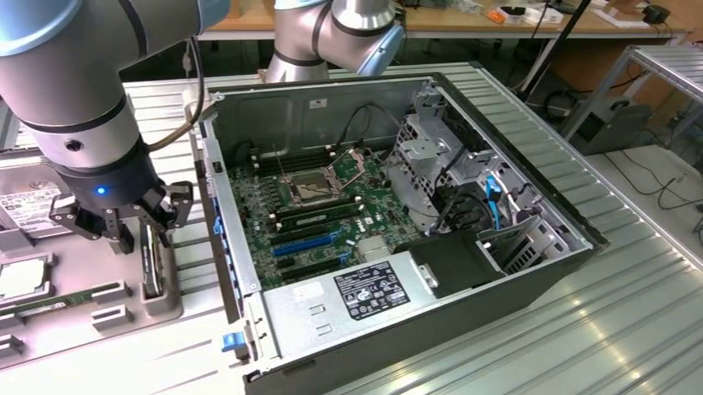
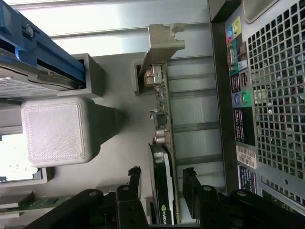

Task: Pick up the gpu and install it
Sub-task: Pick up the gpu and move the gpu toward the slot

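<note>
The gripper [image 2: 163,177] sits closest to the lens. Its fingers [image 2: 135,179] are spread and straddle the gpu [image 2: 164,114], one on each face, neither visibly pressing. The gpu stands on edge in a slot of the grey holder [image 2: 121,86], just beside the computer case [image 2: 276,95] and outside it. To grip well, I judge that I should centre the card between the fingers. I should then clamp squarely across fan and board, without levering it against the slot walls.

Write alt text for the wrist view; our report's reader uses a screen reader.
The open gripper straddles the gpu, which stands on edge in a gray holder. The case lies beside it, port panel facing the card.
</note>
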### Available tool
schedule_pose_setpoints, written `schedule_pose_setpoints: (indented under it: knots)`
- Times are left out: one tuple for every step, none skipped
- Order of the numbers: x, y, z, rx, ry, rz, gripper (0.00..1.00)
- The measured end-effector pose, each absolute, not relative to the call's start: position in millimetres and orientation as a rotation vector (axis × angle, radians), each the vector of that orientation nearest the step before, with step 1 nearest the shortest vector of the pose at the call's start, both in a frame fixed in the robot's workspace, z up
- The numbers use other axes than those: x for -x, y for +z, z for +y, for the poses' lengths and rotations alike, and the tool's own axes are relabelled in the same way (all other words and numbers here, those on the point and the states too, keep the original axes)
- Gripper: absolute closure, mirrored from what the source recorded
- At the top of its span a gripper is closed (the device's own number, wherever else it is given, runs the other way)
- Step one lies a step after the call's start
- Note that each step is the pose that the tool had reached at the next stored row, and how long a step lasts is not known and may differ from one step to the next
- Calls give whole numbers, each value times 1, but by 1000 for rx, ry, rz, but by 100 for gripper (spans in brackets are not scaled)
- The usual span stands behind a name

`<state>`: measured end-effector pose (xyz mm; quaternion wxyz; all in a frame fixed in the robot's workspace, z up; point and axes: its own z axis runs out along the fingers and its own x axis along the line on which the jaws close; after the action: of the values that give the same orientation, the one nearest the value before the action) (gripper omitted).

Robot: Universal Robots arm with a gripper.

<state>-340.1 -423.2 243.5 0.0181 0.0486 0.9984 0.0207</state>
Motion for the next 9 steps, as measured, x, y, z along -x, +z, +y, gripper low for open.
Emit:
schedule_pose_setpoints:
  knots:
    - [340,243,-423,-151,64,3101,52]
    - [339,243,-423,-151,64,3101,52]
    - [339,243,-423,-151,64,3101,52]
    - [339,243,-423,-151,64,3101,52]
    - [339,243,-423,-151,64,3101,52]
    - [339,243,-423,-151,64,3101,52]
    - [339,243,-423,-151,64,3101,52]
    - [339,243,-423,-151,64,3101,53]
    - [339,243,-423,-151,64,3101,60]
